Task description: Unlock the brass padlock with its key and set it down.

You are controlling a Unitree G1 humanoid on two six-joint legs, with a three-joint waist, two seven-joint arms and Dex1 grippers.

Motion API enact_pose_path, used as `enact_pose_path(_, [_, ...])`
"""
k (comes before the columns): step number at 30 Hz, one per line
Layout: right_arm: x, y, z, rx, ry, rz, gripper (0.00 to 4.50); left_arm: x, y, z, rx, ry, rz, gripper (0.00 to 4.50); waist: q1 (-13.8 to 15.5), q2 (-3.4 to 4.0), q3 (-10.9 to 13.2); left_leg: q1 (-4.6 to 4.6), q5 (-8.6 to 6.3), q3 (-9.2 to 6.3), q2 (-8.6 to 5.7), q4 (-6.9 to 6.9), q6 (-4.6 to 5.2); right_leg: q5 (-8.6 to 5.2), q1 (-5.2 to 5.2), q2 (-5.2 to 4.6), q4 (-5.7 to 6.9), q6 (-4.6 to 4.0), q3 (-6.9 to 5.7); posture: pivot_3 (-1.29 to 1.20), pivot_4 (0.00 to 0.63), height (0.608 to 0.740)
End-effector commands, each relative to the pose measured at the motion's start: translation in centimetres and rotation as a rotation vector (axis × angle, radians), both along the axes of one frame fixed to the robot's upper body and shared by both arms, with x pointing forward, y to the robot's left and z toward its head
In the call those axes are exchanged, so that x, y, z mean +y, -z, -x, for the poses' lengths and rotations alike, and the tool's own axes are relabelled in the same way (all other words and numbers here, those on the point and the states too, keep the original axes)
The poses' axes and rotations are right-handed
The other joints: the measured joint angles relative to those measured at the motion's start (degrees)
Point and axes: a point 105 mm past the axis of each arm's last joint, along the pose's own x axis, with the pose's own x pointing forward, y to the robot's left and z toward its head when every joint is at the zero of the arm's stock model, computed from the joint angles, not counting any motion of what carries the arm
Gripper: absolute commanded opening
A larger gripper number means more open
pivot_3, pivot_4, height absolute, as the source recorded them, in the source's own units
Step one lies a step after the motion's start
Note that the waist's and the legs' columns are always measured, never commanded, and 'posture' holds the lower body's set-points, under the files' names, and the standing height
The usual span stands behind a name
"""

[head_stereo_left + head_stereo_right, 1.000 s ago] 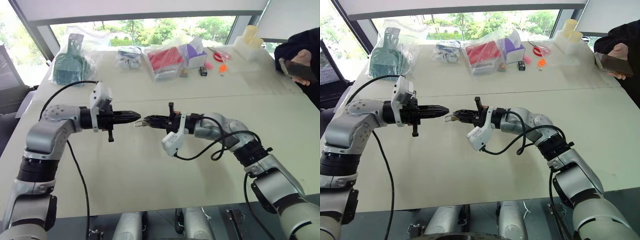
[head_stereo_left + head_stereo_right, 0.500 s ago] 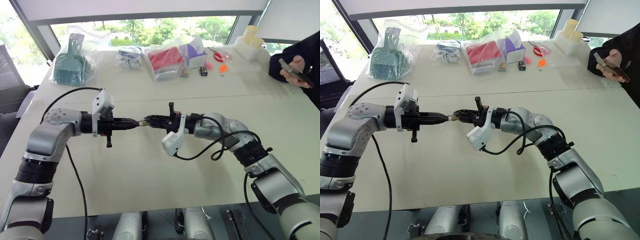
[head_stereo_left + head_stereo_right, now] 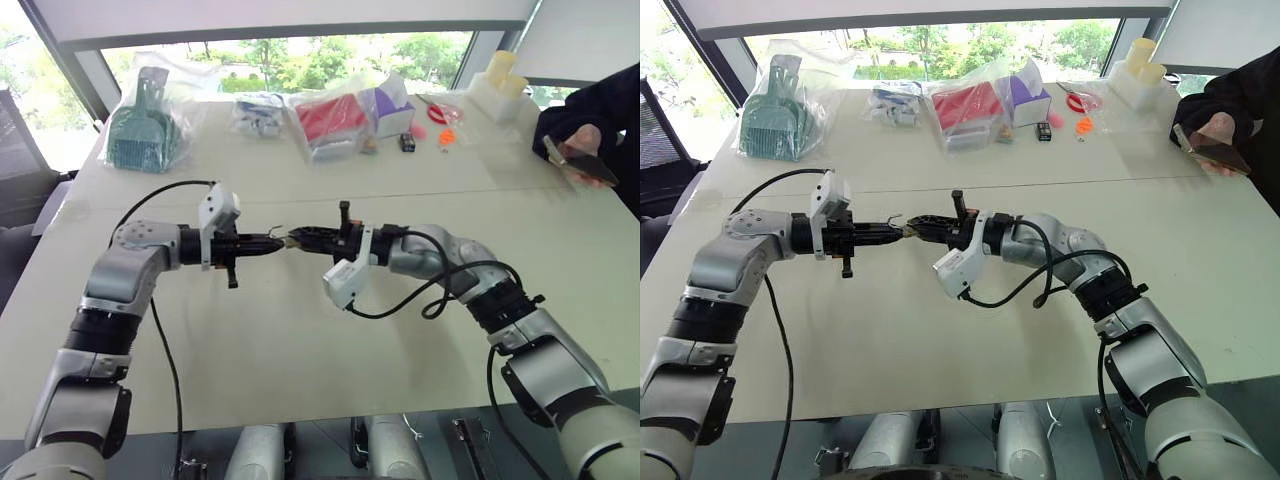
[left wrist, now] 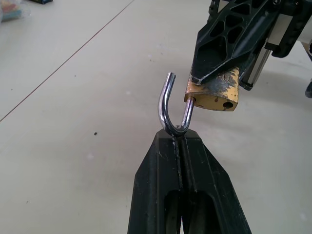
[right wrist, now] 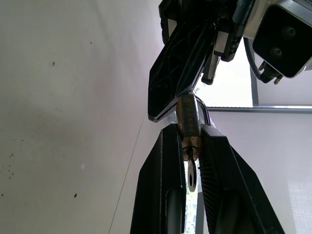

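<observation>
The brass padlock hangs in the air above the table's middle, between my two grippers. My right gripper is shut on its yellowish body. The thin silvery shackle stands open, with one leg free of the body. My left gripper is shut empty against the bend of that shackle. The key sticks out of the lock's underside, between the right fingers. In the left eye view the left gripper and right gripper meet tip to tip.
Along the table's far edge lie a bagged green dustpan, a bag with something red, a small black box and red scissors. A person holding a phone stands at the far right.
My left gripper has moved right and slightly down across the small gap, and its tips now touch the shackle. The right arm has kept still. The person's hand with the phone shifted.
</observation>
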Motion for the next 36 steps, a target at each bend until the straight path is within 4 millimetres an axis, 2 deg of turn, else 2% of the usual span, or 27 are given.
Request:
enact_pose_path(1, [0.3, -1.0, 0.4, -0.018, -0.026, -0.024, 0.00, 0.1, -1.8, 0.1, -0.068, 0.016, 0.007, 0.02, 0.0, 0.00, 0.0, 0.00, 0.00, 0.00, 0.00, 0.00, 0.00, 0.00, 0.00, 0.00, 0.00, 0.00, 0.00, 0.00, 0.150, 0.740])
enact_pose_path(5, [-0.2, -0.2, -0.2, 0.021, 0.016, -0.021, 0.00, 1.1, -0.8, 0.5, -0.051, -0.001, -0.037, 0.02, 0.0, 0.00, 0.0, 0.00, 0.00, 0.00, 0.00, 0.00, 0.01, 0.00, 0.00, 0.00, 0.00, 0.00, 0.00, 0.00, 0.150, 0.740])
enact_pose_path(10, [-1.5, 1.7, -1.9, 0.061, 0.100, 0.005, 0.00, 2.7, 0.8, 1.2, -0.033, -0.051, -0.110, 0.02, -0.1, 0.01, 0.0, 0.01, -0.01, 0.01, 0.01, -0.01, 0.01, 0.00, 0.00, 0.00, 0.00, 0.00, 0.01, 0.00, 0.150, 0.740])
enact_pose_path(16, [-2.4, 4.3, -3.4, 0.124, 0.174, 0.078, 0.00, 2.5, 0.3, 1.5, -0.050, -0.094, -0.074, 0.02, 0.0, 0.01, 0.0, 0.00, -0.03, 0.00, 0.00, -0.01, 0.05, 0.00, 0.00, -0.02, -0.01, -0.01, 0.02, 0.00, 0.150, 0.740])
enact_pose_path(25, [-3.4, 5.8, -4.2, 0.188, 0.222, 0.191, 0.00, 2.1, 0.6, 2.2, -0.058, -0.125, -0.056, 0.02, -0.1, 0.01, 0.0, 0.02, 0.00, 0.00, 0.01, -0.02, -0.01, 0.00, 0.00, -0.01, 0.00, -0.01, 0.03, 0.00, 0.150, 0.740])
enact_pose_path(26, [-3.6, 5.8, -4.2, 0.194, 0.224, 0.197, 0.97, 2.1, 0.6, 2.2, -0.058, -0.127, -0.055, 0.00, -0.1, 0.01, 0.0, 0.02, 0.00, 0.00, 0.01, -0.02, -0.01, 0.00, 0.00, -0.01, 0.00, -0.01, 0.03, 0.00, 0.150, 0.740])
enact_pose_path(28, [-4.1, 6.0, -4.1, 0.208, 0.226, 0.219, 1.73, 2.0, 0.6, 2.3, -0.059, -0.131, -0.053, 0.00, 0.0, 0.01, 0.0, 0.02, 0.01, 0.01, 0.00, -0.02, -0.02, 0.00, 0.00, -0.02, -0.01, -0.01, 0.03, 0.00, 0.150, 0.740])
enact_pose_path(32, [-6.1, 6.0, -3.3, 0.238, 0.239, 0.290, 3.78, 2.1, 0.7, 2.4, -0.059, -0.135, -0.052, 0.00, 0.3, 0.01, 0.0, 0.05, -0.01, -0.01, -0.02, -0.02, 0.02, 0.00, 0.06, -0.04, -0.02, -0.01, 0.03, 0.00, 0.150, 0.740])
enact_pose_path(36, [-8.4, 4.4, -2.5, 0.305, 0.301, 0.308, 3.78, 2.2, 0.5, 2.3, -0.056, -0.130, -0.048, 0.00, 0.4, 0.01, 0.0, 0.05, -0.05, -0.02, -0.03, -0.01, 0.08, 0.00, 0.11, -0.05, -0.10, 0.00, 0.02, 0.00, 0.150, 0.740])
